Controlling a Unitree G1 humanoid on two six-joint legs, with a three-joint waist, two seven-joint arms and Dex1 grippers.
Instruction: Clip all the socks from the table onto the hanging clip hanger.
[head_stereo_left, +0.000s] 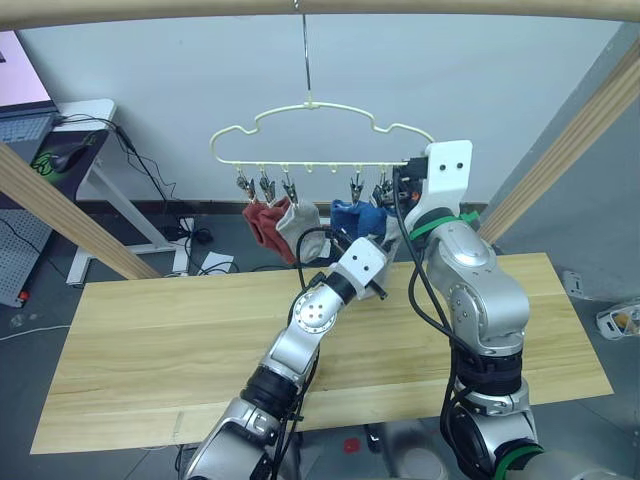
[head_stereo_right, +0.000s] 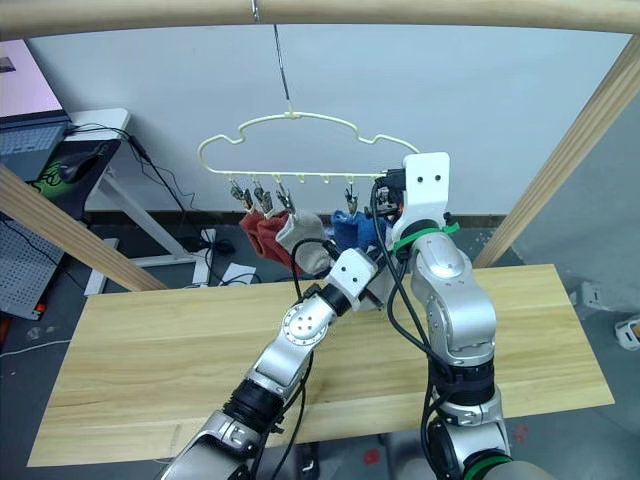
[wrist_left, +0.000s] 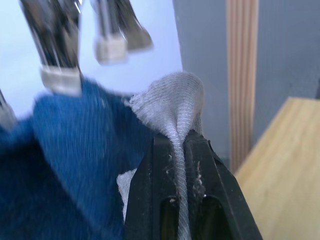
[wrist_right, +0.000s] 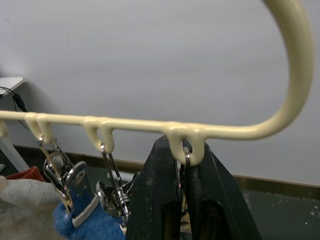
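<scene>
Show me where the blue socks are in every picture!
Left eye view: blue socks hang under the clip hanger, right of the grey sock.
Right eye view: same place.
Left wrist view: beside the pinched grey sock.
Right wrist view: under the yellow bar.
Shared landmark: the metal clips holding them.

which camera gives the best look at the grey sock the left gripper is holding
The left wrist view: the grey sock sits up close, pinched between the left gripper fingers, below the metal clips. In both eye views the left arm covers that sock. The right wrist view shows another grey sock at its corner, not this one.
</scene>
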